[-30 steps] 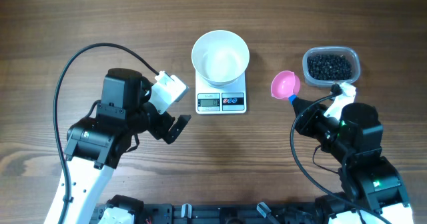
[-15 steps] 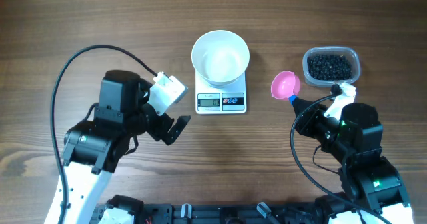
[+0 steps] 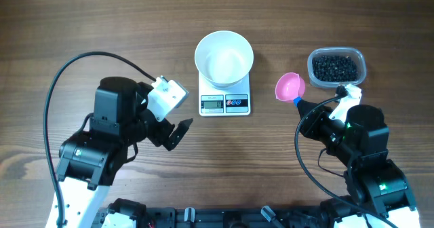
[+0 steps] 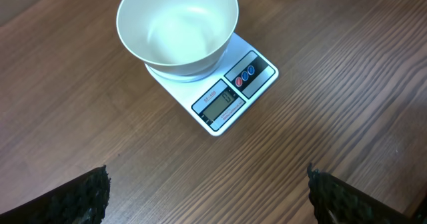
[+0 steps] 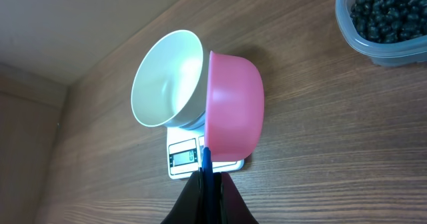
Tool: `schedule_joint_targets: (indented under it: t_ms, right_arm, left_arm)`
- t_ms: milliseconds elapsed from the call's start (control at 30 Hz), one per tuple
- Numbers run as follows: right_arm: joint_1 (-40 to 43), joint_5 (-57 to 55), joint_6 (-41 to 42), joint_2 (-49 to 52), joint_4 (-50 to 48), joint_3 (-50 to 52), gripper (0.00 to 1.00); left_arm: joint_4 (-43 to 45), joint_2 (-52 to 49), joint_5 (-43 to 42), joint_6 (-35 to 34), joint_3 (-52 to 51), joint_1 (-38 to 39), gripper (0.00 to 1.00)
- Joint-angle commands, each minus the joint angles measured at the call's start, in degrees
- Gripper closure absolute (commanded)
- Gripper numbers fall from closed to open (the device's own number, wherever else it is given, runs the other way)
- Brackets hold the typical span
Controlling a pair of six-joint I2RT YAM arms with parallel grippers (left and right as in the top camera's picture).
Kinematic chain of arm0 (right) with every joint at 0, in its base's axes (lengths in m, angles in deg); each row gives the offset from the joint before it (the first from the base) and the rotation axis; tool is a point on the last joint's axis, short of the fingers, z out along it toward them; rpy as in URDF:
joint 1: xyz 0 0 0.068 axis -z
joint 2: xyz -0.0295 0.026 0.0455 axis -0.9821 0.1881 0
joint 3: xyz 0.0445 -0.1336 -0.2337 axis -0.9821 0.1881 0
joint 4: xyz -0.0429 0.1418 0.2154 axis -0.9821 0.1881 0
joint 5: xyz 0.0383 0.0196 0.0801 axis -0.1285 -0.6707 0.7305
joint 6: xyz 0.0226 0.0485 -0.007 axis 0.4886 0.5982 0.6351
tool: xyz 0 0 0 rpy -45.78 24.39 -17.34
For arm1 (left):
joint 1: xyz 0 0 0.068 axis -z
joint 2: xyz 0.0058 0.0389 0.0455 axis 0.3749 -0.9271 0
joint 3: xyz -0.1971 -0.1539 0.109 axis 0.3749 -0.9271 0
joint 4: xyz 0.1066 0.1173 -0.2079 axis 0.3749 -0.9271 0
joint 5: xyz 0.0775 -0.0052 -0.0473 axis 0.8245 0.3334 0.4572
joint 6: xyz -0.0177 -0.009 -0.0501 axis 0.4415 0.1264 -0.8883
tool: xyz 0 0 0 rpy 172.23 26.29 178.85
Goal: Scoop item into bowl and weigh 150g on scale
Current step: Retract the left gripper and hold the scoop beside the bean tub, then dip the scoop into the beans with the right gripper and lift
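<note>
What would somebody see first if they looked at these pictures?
Probably the bright pink plastic scoop, empty, pinched by its blue handle in the right pincer on the table's right side. Close beside it sits a clear plastic tub full of small black beads. In the middle, an empty round white bowl stands on a small flat white scale.

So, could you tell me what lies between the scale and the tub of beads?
The pink scoop, held by the right gripper; nothing else, as the overhead view shows.
</note>
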Motion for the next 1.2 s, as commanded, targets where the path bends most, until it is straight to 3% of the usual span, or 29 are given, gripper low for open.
schedule_joint_targets:
  t_ms: [0, 533, 833, 1000, 1167]
  right_arm:
    - [0.22, 0.07, -0.96, -0.66, 0.04, -1.90, 0.96]
    - [0.24, -0.28, -3.80, -0.66, 1.88, -2.01, 0.96]
    - [0.24, -10.58, -11.93, 2.91, 19.15, -18.99, 0.96]
    - [0.24, -15.10, -16.13, 6.75, 20.31, -19.34, 0.96]
    - [0.24, -17.25, -14.97, 9.38, 17.62, -19.34, 0.96]
  left_arm:
    - [-0.02, -1.22, -1.09, -0.31, 1.44, -0.39, 0.00]
    - [-0.09, -1.90, -4.11, -0.33, 1.44, -0.42, 0.00]
    - [-0.09, -1.90, -4.11, -0.33, 1.44, -0.42, 0.00]
    - [-0.09, -1.90, -4.11, -0.33, 1.44, -0.42, 0.00]
    - [-0.09, -1.90, -4.11, -0.33, 1.44, -0.42, 0.00]
